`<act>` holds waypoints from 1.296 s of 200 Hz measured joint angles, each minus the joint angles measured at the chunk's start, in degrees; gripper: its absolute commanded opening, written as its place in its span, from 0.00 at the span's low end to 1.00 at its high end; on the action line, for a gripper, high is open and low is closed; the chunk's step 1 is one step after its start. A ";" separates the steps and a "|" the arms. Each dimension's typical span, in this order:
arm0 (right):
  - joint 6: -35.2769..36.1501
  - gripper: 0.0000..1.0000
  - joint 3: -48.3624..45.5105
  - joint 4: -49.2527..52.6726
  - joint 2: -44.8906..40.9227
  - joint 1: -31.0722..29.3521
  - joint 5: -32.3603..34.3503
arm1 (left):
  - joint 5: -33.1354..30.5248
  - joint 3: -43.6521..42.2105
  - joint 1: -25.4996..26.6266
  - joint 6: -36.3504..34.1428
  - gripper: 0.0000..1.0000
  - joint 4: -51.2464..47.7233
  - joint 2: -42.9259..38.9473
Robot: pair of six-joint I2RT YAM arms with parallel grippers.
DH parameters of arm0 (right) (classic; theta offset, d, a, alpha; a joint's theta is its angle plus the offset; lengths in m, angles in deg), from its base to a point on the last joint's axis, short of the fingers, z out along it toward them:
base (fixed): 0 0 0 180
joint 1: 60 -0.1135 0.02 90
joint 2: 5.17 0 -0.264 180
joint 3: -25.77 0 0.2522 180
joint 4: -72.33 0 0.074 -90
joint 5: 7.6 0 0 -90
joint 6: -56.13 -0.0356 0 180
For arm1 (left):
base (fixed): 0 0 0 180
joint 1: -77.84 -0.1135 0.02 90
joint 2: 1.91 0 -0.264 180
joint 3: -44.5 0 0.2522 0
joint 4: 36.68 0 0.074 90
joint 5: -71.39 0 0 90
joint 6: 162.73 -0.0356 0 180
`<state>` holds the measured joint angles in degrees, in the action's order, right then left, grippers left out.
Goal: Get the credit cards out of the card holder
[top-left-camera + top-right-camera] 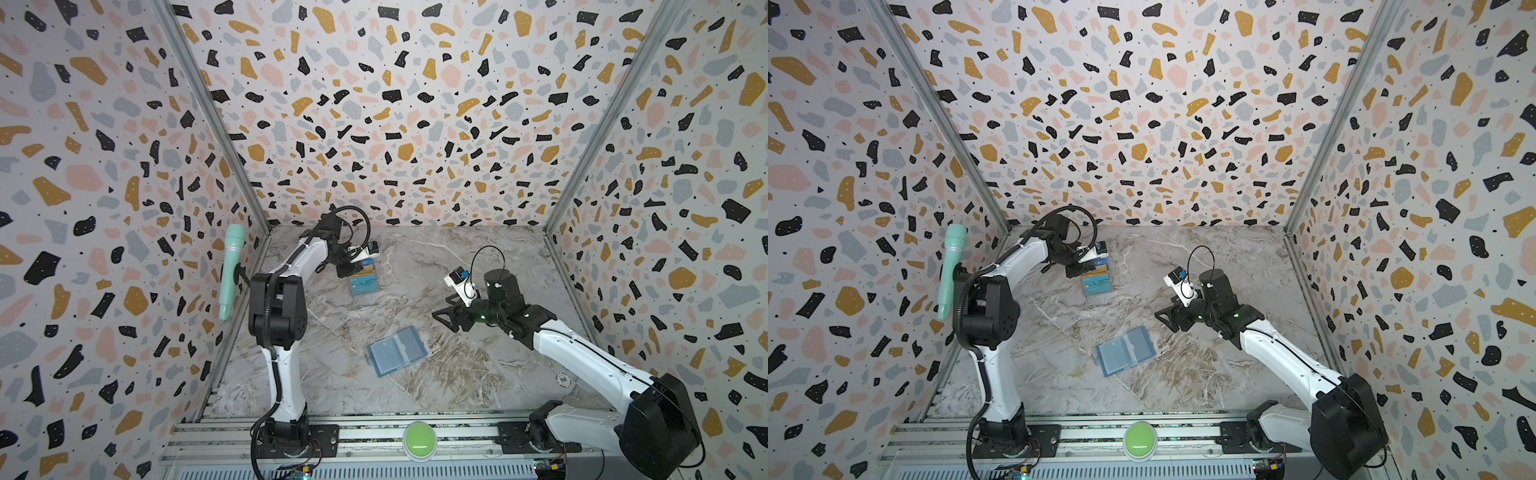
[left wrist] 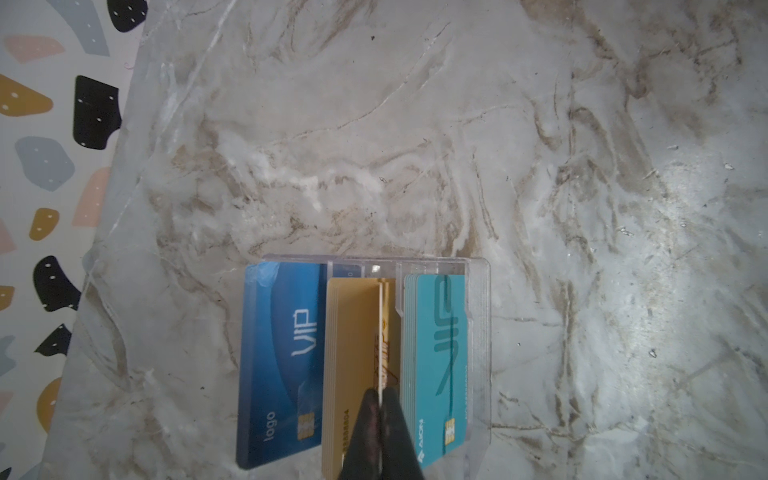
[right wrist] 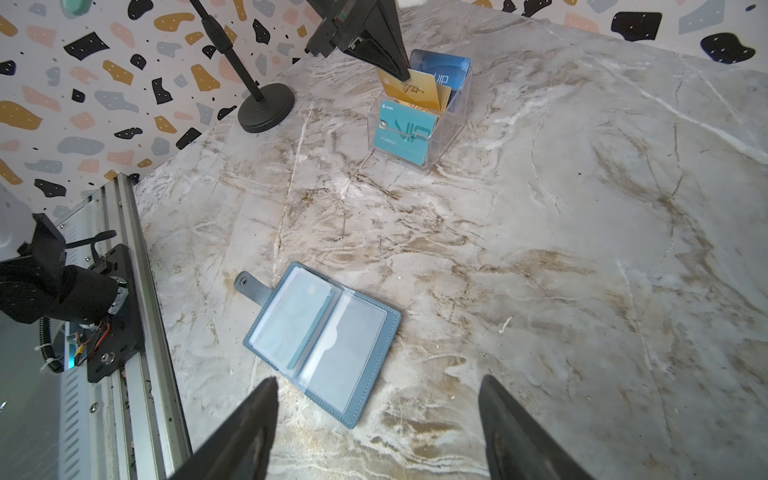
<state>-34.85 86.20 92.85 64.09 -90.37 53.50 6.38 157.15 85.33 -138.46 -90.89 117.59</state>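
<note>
Pinching a golden card (image 3: pixel 409 89) at the rack (image 3: pixel 451 124), the left tool (image 2: pixel 381 395) is clamped.

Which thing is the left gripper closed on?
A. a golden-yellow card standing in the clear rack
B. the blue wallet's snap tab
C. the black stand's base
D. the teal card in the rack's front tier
A: in the left wrist view the left gripper is shut on the edge of a golden-yellow card in the middle tier of the clear rack.
</note>
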 measured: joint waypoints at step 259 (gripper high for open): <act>-1.09 0.77 -0.31 0.00 0.00 0.00 0.04 | -3.19 -4.04 -0.35 34.80 0.71 16.74 -11.08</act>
<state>-35.94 85.90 92.85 64.09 -90.37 53.54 3.19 153.11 84.98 -103.67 -74.15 106.51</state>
